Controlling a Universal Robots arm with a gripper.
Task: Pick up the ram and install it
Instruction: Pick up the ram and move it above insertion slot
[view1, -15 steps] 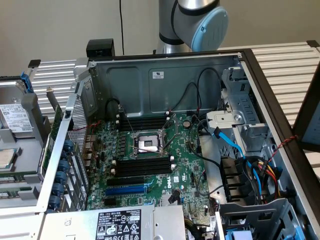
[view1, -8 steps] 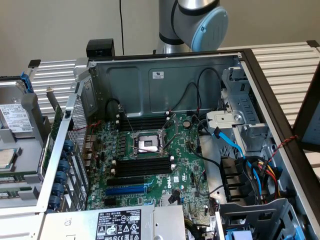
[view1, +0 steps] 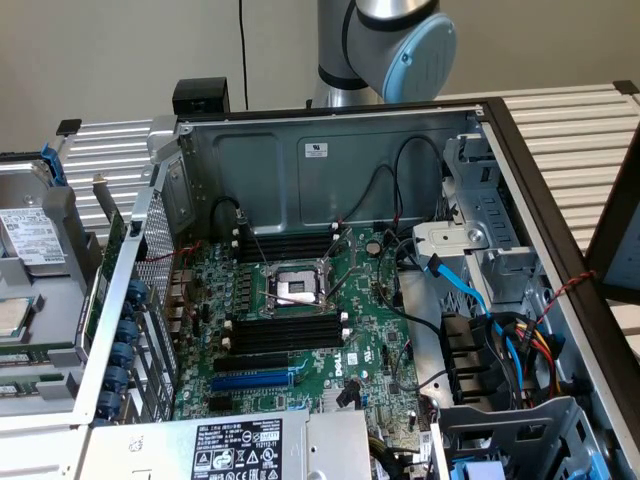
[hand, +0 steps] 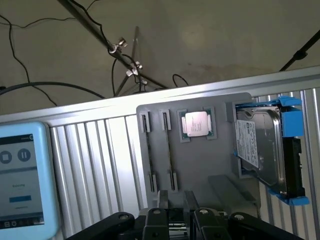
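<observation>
The black two-fingered gripper is held partly open and empty above a flat grey plastic tray. The ram, two thin sticks seen edge-on, is stood in the tray's clips near the fingertips, beside a square silver processor.

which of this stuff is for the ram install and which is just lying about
For the job:
- ram, what look like thin sticks on edge in the grey holder
- black slots on the motherboard
- gripper, open and empty

Lying about:
- processor chip
- hard drive in its blue caddy
- tablet
- blue slot
</observation>
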